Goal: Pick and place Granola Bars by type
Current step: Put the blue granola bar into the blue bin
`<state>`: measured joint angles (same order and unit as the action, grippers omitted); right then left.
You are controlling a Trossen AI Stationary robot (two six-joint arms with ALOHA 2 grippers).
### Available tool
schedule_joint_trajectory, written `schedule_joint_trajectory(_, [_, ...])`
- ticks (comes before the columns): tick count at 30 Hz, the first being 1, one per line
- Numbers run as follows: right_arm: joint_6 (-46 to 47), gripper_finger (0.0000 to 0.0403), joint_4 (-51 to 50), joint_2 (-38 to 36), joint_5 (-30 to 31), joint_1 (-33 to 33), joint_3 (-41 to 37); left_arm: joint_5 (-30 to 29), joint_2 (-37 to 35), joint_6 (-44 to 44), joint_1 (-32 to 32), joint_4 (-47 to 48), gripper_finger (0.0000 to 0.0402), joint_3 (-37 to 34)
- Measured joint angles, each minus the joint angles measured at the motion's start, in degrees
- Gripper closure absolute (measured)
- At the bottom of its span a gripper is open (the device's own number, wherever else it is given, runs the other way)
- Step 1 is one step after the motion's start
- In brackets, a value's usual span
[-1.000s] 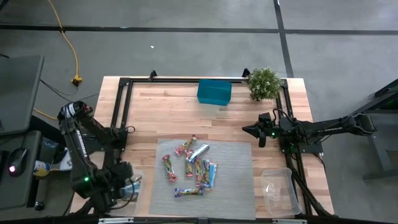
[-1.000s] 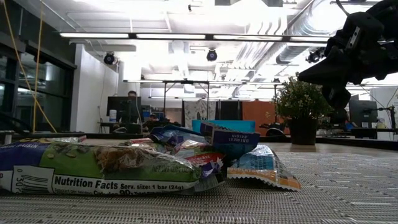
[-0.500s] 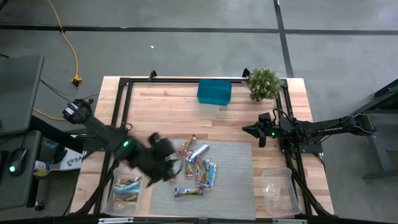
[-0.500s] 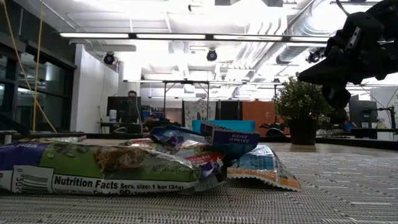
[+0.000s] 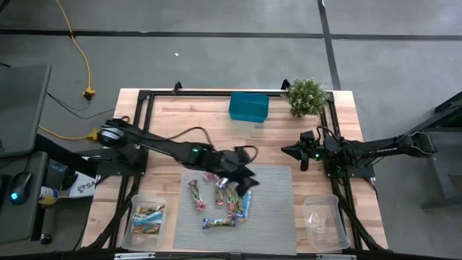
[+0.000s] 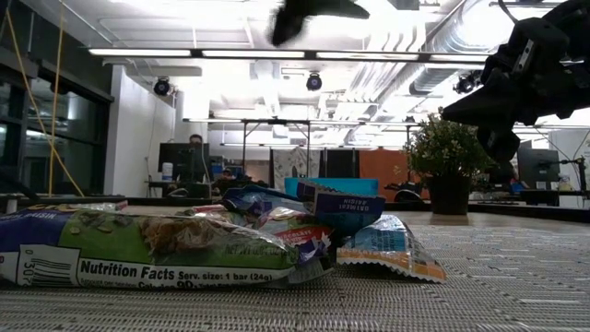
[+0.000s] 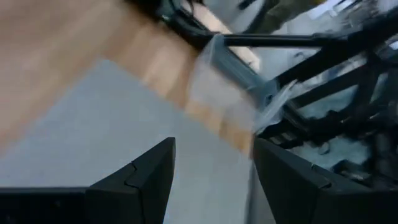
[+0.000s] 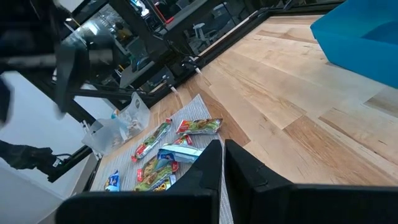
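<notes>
1. I see the left arm stretched across the bench (image 5: 173,119) from its left side, with the left claw (image 5: 242,178) above the pile of Granola Bars (image 5: 225,193) on the grey mat (image 5: 274,209).
2. In the left wrist view the left claw's two fingers (image 7: 152,174) stand apart, with bare mat between them. Nothing is held.
3. The Granola Bars lie loose on the mat near the middle of the bench, some overlapping. One lies apart at the pile's near edge (image 5: 219,223), and one red-ended bar (image 5: 195,193) lies on the pile's left side.
4. The left tub (image 5: 146,220), at the bench's near left corner, holds a few more wrapped bars, mostly light blue.
5. The right tub (image 5: 323,217), at the near right corner, is clear plastic. I cannot tell any contents.
6. The right arm waits at the right side of the bench. The right claw (image 5: 297,153) hangs above bare wood, just beyond the mat's far right corner, with its fingers (image 8: 202,171) pressed together on nothing.
7. A teal box (image 5: 248,106) and a potted plant (image 5: 306,96) stand at the far edge of the bench, near each other.
8. In the low view the nearest bar (image 6: 147,247) shows a green wrapper with a nutrition panel.
</notes>
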<state>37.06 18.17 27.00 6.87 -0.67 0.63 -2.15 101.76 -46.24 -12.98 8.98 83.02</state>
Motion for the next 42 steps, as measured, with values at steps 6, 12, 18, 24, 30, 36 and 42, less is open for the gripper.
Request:
schedule_joint_trajectory(6, [-0.02, 0.0402, -0.23, -0.03, 0.01, -0.01, -0.01, 2.69, 7.57, -6.44, 0.59, -5.04, 0.0188, -0.08])
schedule_joint_trajectory(12, [0.00, 0.0402, -0.39, -0.04, 0.02, 0.00, -0.01, 1.89, 10.92, -8.46, -0.75, -3.70, 0.0188, -0.08])
schedule_joint_trajectory(18, [0.00, 0.0402, -0.35, -0.02, 0.01, -0.02, -0.01, -0.24, 10.79, -3.15, -2.66, 11.26, 0.0188, 0.88])
schedule_joint_trajectory(24, [-0.02, 0.0402, -0.35, -0.02, 0.02, -0.02, -0.01, -6.92, 10.34, 9.50, -2.72, 28.24, 0.0188, 3.68])
schedule_joint_trajectory(30, [0.00, 0.0402, -0.35, -0.02, 0.00, -0.02, 0.01, -7.39, 10.94, 13.03, -2.38, 32.61, 0.0188, 3.68])
schedule_joint_trajectory(36, [-0.01, 0.0402, -0.33, 0.00, 0.01, -0.01, -0.01, -11.81, 11.58, 13.05, -2.37, 32.11, 0.0188, 3.72])
schedule_joint_trajectory(42, [0.00, 0.0402, -0.35, -0.02, 0.02, -0.01, -0.01, -14.90, 11.60, 12.81, -1.75, 32.76, 0.0188, 3.59])
